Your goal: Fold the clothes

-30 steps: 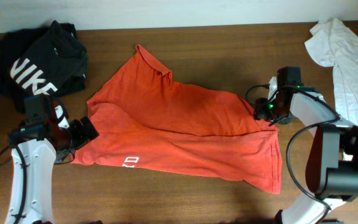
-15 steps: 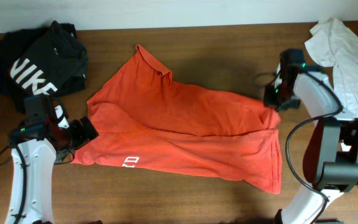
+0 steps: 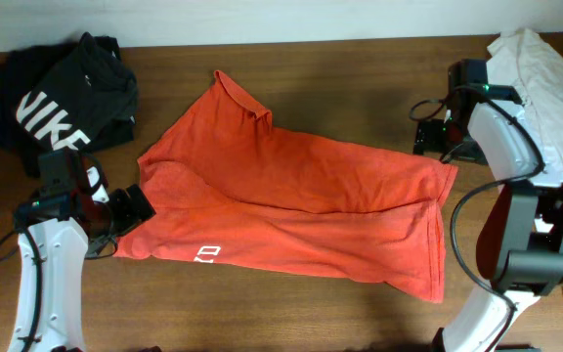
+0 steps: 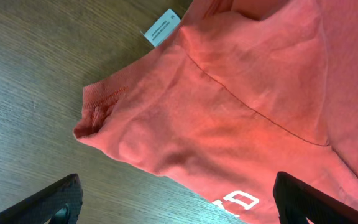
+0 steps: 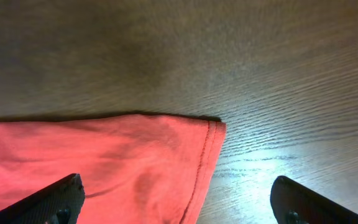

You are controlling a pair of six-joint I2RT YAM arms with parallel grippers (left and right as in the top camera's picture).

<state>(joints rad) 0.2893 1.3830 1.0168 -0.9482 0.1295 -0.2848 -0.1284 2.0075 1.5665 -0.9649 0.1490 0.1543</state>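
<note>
The right gripper (image 3: 432,139) has swung from the right edge of the T-shirt (image 3: 291,200) toward the far right corner of the table (image 3: 360,64). It has drawn the hem corner (image 5: 213,127) outward and let go, and its jaws now stand wide. The left gripper (image 3: 133,207), also wide, hangs over the shirt's left end and holds nothing. The shirt lies across the table's middle, flatter on the right but not yet folded.
</note>
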